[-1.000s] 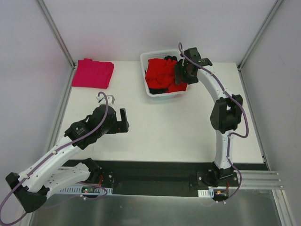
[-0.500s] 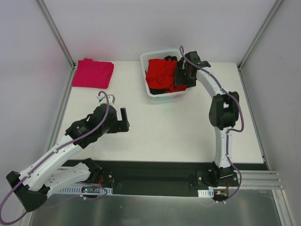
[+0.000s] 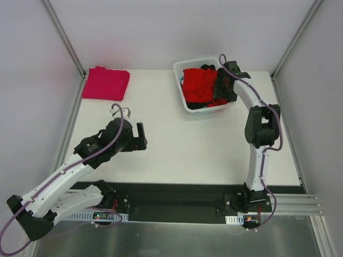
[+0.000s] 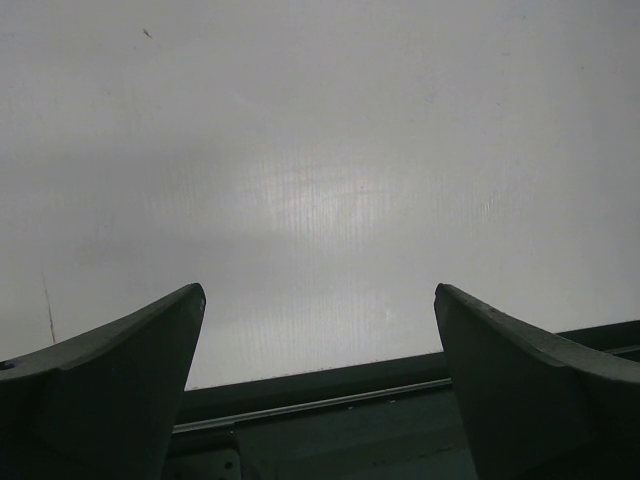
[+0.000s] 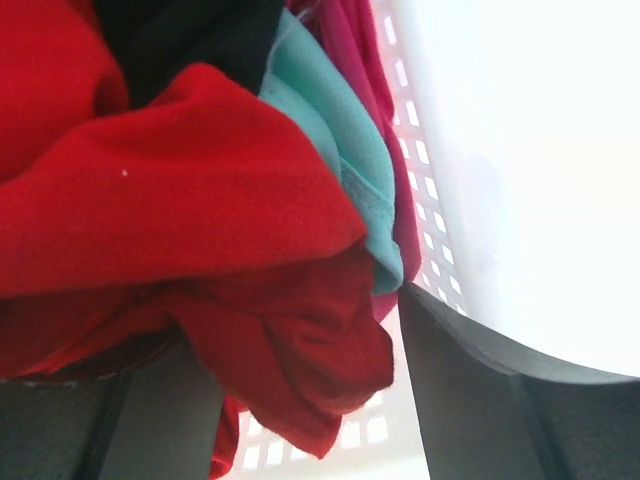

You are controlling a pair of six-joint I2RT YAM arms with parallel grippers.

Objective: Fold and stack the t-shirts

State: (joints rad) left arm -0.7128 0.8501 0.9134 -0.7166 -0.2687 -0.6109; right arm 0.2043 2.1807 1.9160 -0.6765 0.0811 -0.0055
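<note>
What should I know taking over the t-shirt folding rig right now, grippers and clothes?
Left gripper: open, empty, over the table.
Right gripper: open, down in the basket, red shirt cloth between its fingers, not clamped.
Folded at the far left corner: magenta-pink shirt. Bunched in the basket: red shirt, black garment, teal garment.
Done: one shirt folded.
Left: lift out the red shirt, fold it, stack it on the pink one, then likely the others.

Table (image 3: 203,144) centre lay open between my arms; basket (image 3: 179,81) wall and heaped red shirt (image 3: 197,83) crowded my right gripper (image 3: 221,88); folded pink shirt (image 3: 105,83) blocked the far-left corner.
</note>
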